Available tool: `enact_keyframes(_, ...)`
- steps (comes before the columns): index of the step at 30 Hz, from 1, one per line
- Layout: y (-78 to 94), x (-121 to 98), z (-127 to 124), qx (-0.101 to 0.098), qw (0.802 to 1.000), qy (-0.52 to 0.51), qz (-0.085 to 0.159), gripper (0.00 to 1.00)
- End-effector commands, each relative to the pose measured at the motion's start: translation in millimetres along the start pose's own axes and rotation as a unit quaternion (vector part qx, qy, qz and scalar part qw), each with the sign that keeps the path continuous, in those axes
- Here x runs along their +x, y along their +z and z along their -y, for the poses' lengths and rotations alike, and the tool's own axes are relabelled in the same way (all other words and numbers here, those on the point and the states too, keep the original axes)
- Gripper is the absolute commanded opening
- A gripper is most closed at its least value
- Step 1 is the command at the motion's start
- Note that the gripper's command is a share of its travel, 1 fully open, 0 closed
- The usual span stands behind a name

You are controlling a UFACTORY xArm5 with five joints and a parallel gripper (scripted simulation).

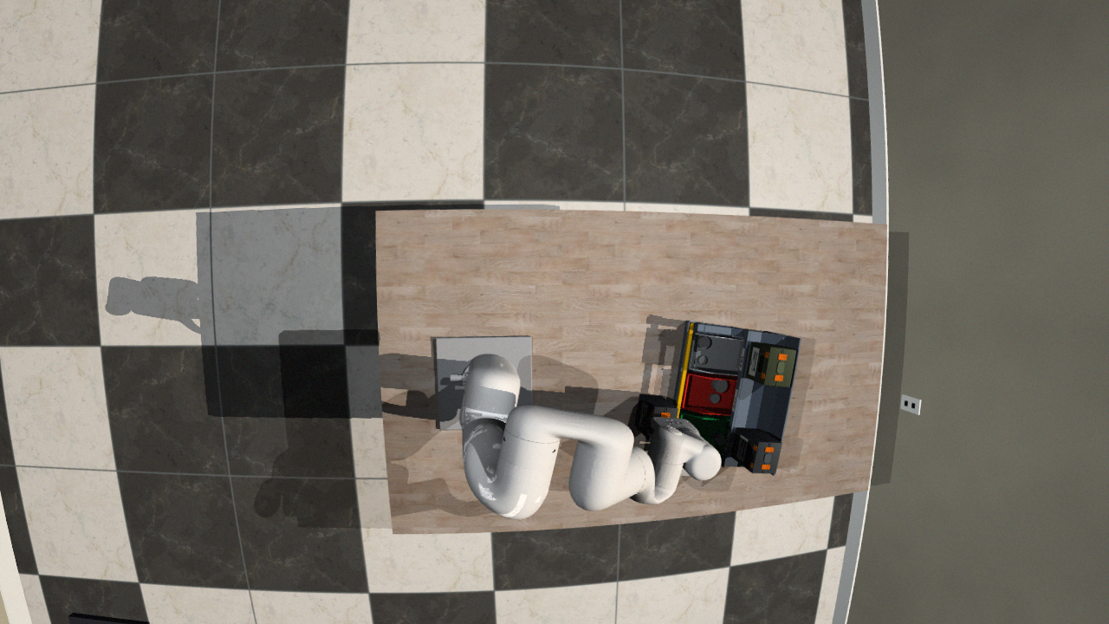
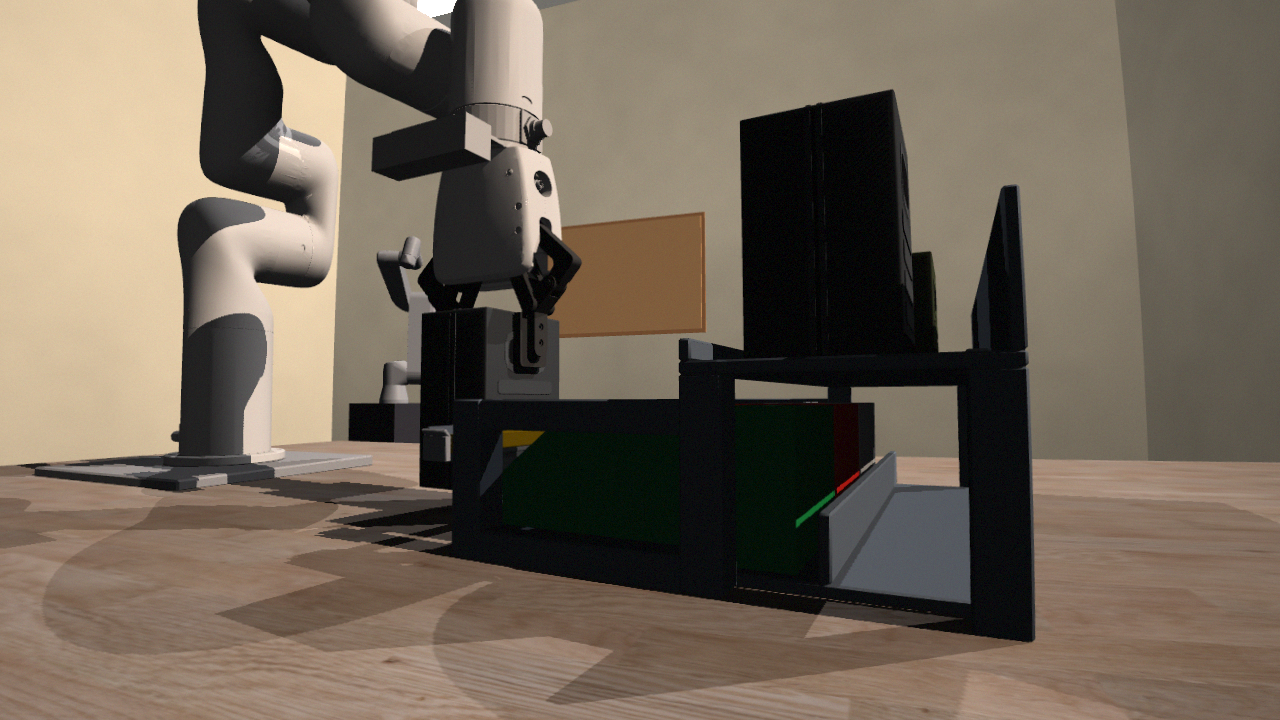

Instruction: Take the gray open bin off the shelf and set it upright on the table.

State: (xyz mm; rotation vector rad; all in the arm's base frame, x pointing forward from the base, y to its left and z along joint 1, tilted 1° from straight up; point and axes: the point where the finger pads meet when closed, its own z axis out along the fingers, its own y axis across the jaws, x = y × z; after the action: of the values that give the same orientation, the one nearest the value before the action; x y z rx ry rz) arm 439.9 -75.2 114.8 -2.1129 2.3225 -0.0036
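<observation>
The gray open bin (image 1: 716, 353) stands in the low shelf (image 1: 768, 407) (image 2: 993, 501) at its far end, with dark round parts in it. A red bin (image 1: 710, 393) (image 2: 850, 438) stands beside it, then a green bin (image 1: 707, 425) (image 2: 590, 483). In the exterior view the gray bin is mostly hidden behind them. My gripper (image 2: 490, 353) is shut on a dark box (image 1: 650, 407) (image 2: 465, 358). It holds the box just off the shelf's front edge, near the green bin's end. From above, the wrist hides the fingers.
An olive box (image 1: 779, 366) and a black box (image 1: 758, 452) (image 2: 823, 223), both with orange marks, stand on the shelf's upper level. The arm's base plate (image 1: 445, 372) (image 2: 107, 470) sits at the table's left. Bare wood lies beyond the shelf.
</observation>
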Motion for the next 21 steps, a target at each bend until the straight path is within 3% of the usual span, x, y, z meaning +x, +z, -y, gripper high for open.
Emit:
enact_keyframes(1, -1.7, 8.8, 0.3, 0.002, 1.000, 0.000, -0.007, 0.00)
enact_keyframes(21, -2.2, 44.1, -4.4, 0.002, 1.000, 0.000, -0.007, 0.00)
